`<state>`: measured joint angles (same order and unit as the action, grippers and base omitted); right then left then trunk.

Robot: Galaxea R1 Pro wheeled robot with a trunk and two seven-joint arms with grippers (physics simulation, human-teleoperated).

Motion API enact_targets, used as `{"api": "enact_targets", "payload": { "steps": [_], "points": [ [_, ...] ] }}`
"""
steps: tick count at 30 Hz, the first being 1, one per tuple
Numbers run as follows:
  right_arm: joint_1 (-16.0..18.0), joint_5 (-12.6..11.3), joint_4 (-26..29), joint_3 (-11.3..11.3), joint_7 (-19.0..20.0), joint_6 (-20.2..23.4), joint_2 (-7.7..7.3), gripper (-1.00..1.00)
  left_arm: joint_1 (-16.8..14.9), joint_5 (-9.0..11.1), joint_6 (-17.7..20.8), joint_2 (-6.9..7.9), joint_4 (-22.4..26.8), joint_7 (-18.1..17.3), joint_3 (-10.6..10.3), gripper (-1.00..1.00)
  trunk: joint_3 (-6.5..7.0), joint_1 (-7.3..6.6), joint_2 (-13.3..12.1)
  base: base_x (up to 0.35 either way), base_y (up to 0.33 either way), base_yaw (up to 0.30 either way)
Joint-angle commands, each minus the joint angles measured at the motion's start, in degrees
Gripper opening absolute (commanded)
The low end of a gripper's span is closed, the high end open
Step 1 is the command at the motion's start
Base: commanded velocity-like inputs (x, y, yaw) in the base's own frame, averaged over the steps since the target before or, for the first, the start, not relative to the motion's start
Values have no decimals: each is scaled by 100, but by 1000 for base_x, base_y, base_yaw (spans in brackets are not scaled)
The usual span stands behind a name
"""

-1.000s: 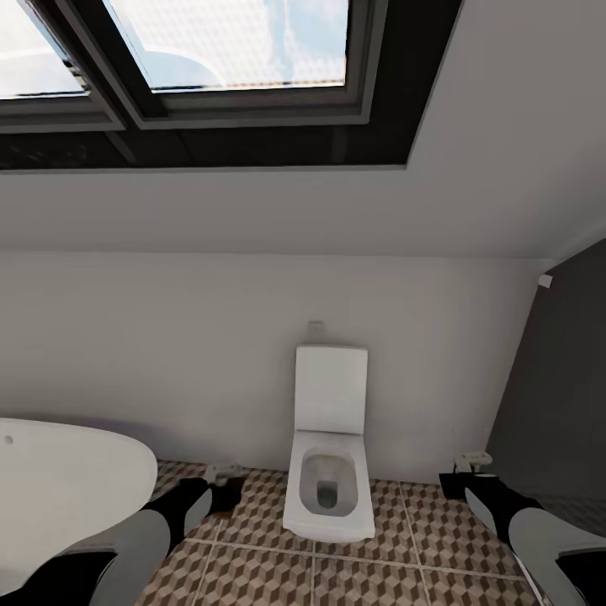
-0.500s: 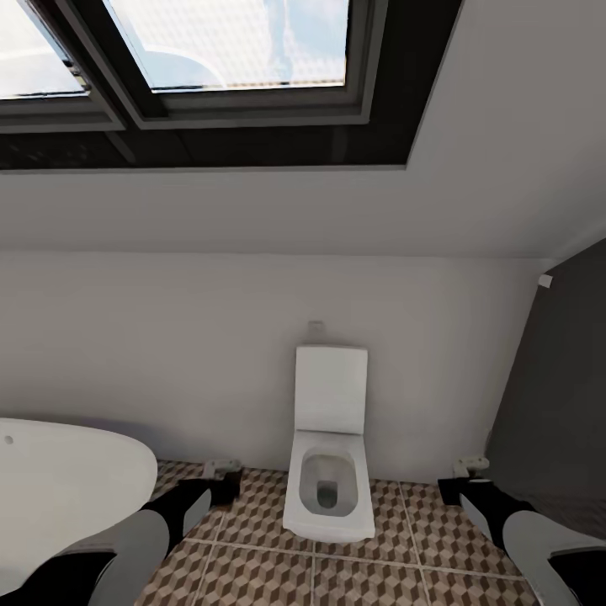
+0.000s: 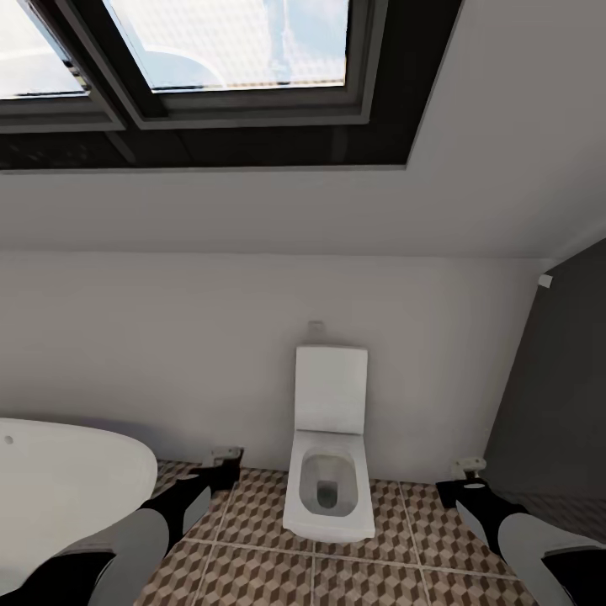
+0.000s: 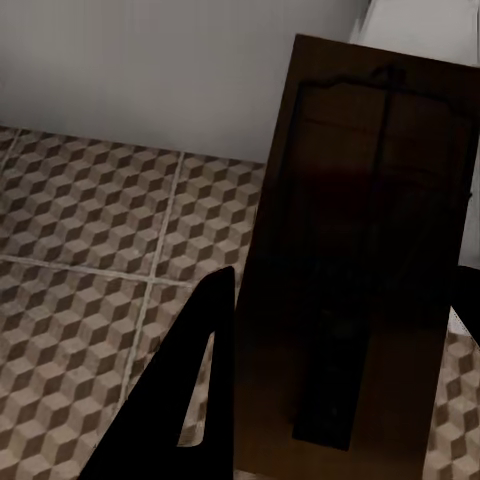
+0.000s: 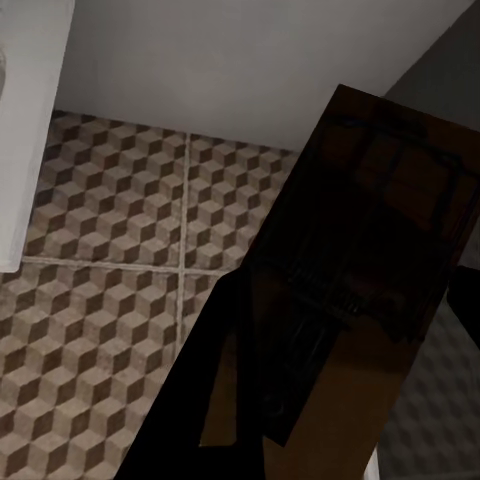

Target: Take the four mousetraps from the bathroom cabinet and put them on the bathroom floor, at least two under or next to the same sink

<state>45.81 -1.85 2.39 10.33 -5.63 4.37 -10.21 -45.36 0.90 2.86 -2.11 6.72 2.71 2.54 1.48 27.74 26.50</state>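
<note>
From the head camera, both arms reach forward low over the bathroom floor (image 3: pixel 353 572), with its brown, beige and white cube pattern. A white square-bowled toilet (image 3: pixel 328 497) stands at twelve o'clock against the pale wall, lid up. The rounded end of a white bathtub (image 3: pixel 59 488) sits at about nine o'clock, and a dark-framed skylight (image 3: pixel 227 50) fills the sloped ceiling overhead. A dark grey wall (image 3: pixel 555 387) closes the scene at three o'clock.

The left pincer (image 3: pixel 224 461) hangs between tub and toilet at about eleven o'clock; the right pincer (image 3: pixel 468 468) hangs at about one o'clock, near the dark wall. In the head camera each tip shows a small pale piece, too small to identify.

The left wrist camera shows a mousetrap (image 4: pixel 360 250), a brown board with dark wire, clamped between the left pincer's black fingers (image 4: pixel 185 390) above the tiles. The right wrist camera shows a second mousetrap (image 5: pixel 360 270) gripped likewise between the right pincer's dark fingers (image 5: pixel 215 400), above the floor where pale wall meets grey wall.
</note>
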Motion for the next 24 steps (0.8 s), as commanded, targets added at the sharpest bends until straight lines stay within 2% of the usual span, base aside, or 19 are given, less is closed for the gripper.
{"api": "enact_targets", "payload": {
  "steps": [1, 24],
  "points": [
    [-2, -21, 11, 48, -16, 44, 0, -100, 1, -2, -24, -2, 11, 27, 20, -100, -2, 2, 3, 0, 0, 0],
    [-2, -77, 7, 39, -9, 37, 9, -100, 1, -14, -342, 0, 31, 27, 18, -100, -2, 2, 3, 0, 0, 0]
  ]
}}
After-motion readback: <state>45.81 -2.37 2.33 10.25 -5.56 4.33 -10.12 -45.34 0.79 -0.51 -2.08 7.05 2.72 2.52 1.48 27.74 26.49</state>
